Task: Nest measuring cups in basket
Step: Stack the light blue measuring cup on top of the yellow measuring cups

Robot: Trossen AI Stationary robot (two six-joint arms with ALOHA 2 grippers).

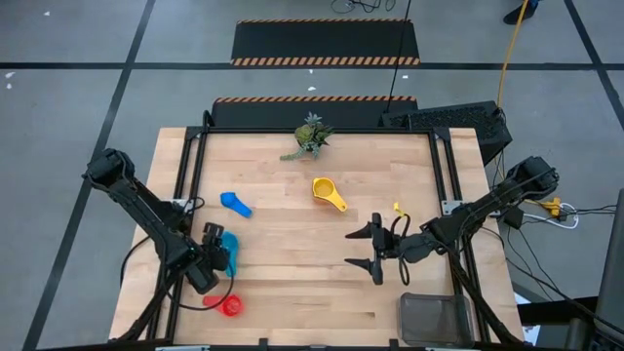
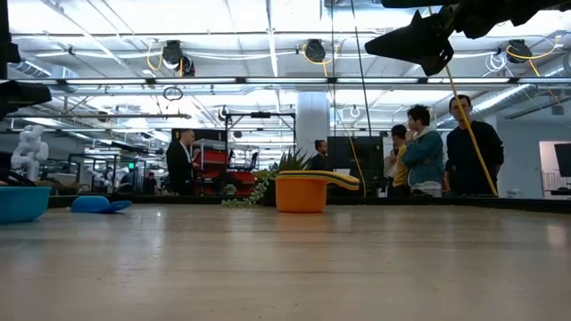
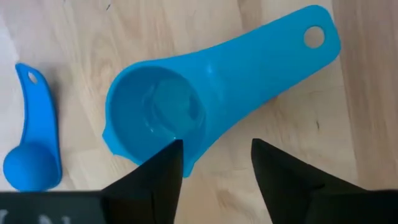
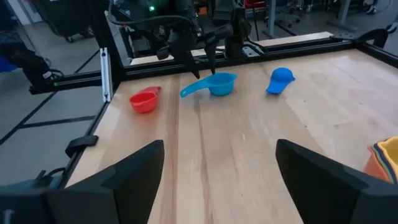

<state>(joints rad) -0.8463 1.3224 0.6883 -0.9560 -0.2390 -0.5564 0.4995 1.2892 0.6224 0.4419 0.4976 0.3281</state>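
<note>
1. My left tool (image 1: 216,255) sits low over the light blue cup (image 3: 205,93) at the counter's (image 1: 292,283) front left. Its fingers (image 3: 155,180) are parted, one tip at the bowl's rim, the other just off the handle's side; I can't tell if they touch, and they aren't closed on it.
2. The light blue cup lies upright on the counter, bowl open upward.
3. The dark blue cup (image 1: 234,203) lies just beyond it, bowl down.
4. The red cup (image 1: 231,306) is at the front left edge, near the left tool, apart from the light blue one.
5. The yellow cup (image 1: 328,192) stands mid-counter toward the back; from the low camera an orange bowl (image 2: 300,193) shows under a yellow handle, so cups look stacked there.
6. My right tool (image 1: 371,250) hangs above the counter right of centre, fingers wide apart, holding nothing.
7. The basket (image 1: 435,319) sits at the front right corner, near the right tool. I can't make out anything in it.
8. A plant sprig (image 1: 309,136) lies at the back edge.
9. People (image 2: 442,147) stand in the room beyond.
</note>
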